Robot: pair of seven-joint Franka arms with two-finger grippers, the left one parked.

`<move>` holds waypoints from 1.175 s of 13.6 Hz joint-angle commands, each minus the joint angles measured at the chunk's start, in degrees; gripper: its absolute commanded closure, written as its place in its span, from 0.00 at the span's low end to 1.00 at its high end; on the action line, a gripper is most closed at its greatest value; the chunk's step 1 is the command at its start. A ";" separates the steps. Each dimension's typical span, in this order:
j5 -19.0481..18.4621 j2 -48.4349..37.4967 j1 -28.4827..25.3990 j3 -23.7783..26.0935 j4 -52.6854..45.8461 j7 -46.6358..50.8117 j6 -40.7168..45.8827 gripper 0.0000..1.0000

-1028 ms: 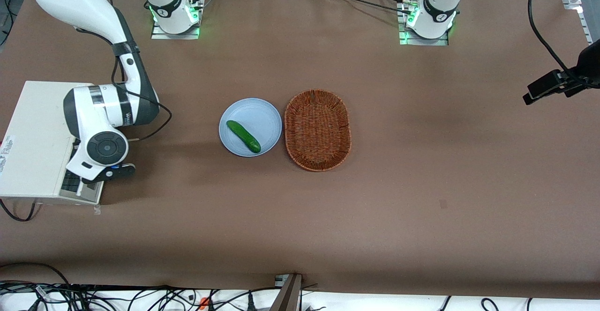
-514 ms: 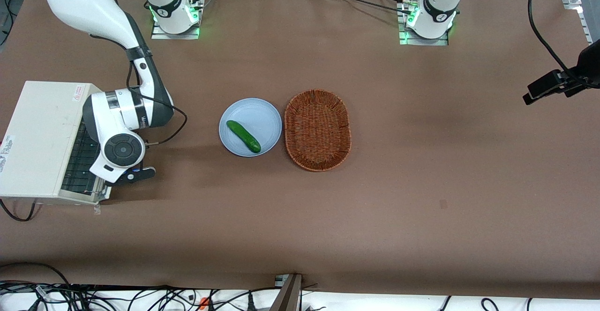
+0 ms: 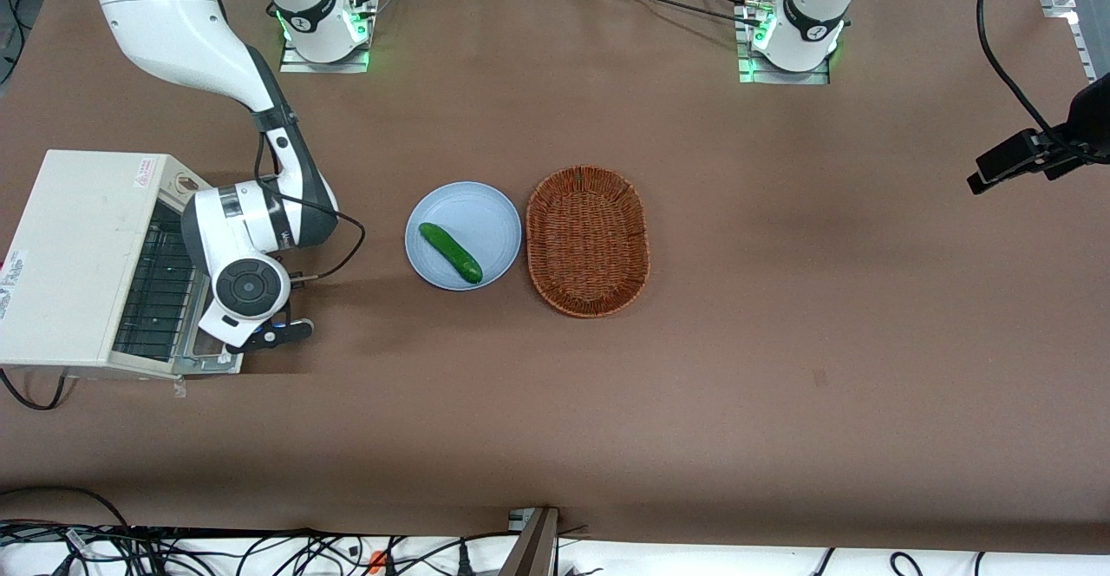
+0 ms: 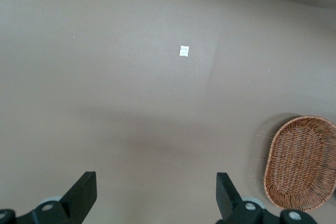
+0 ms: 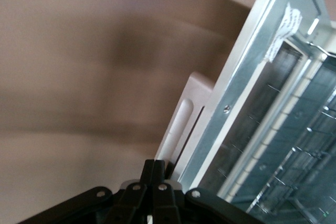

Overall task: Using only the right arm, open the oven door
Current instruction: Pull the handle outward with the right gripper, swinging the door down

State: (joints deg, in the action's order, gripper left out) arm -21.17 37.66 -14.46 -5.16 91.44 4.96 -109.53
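The cream-white toaster oven [image 3: 78, 246] stands at the working arm's end of the table. Its door [image 3: 211, 362] is swung well down, so the wire rack [image 3: 156, 285] inside shows. In the right wrist view the door's silver frame [image 5: 252, 93] and its beige bar handle [image 5: 181, 124] are tilted away from the oven. My right arm's gripper [image 3: 264, 335] hangs over the door's outer edge. In the wrist view the gripper [image 5: 156, 164] has its two black fingers pressed together, tips against the end of the handle, with nothing between them.
A light blue plate [image 3: 494, 212] with a green cucumber [image 3: 450, 252] lies mid-table. A brown wicker basket [image 3: 588, 240] sits beside it, toward the parked arm's end, and also shows in the left wrist view [image 4: 302, 161]. The arm's black cable [image 3: 342, 251] loops near the plate.
The right arm's wrist and gripper have moved away from the oven toward the plate and down toward the table. The door has swung further open, baring more of the rack.
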 commanded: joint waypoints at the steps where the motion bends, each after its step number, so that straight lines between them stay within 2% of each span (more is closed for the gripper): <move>1: -2.03 2.76 1.63 -1.70 -1.09 -0.13 -3.40 1.00; 5: -0.89 4.88 2.25 -1.78 -1.09 -0.13 -6.48 1.00; 10: 4.55 4.62 1.72 -1.70 -1.61 -0.92 -5.70 1.00; 13: 9.64 4.44 1.11 -1.61 -4.33 -0.92 -0.61 1.00; 16: 10.71 4.61 0.49 -1.61 -4.43 -0.22 -0.15 1.00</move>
State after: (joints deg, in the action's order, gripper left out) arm -11.93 42.47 -13.57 -6.33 87.40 5.41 -110.87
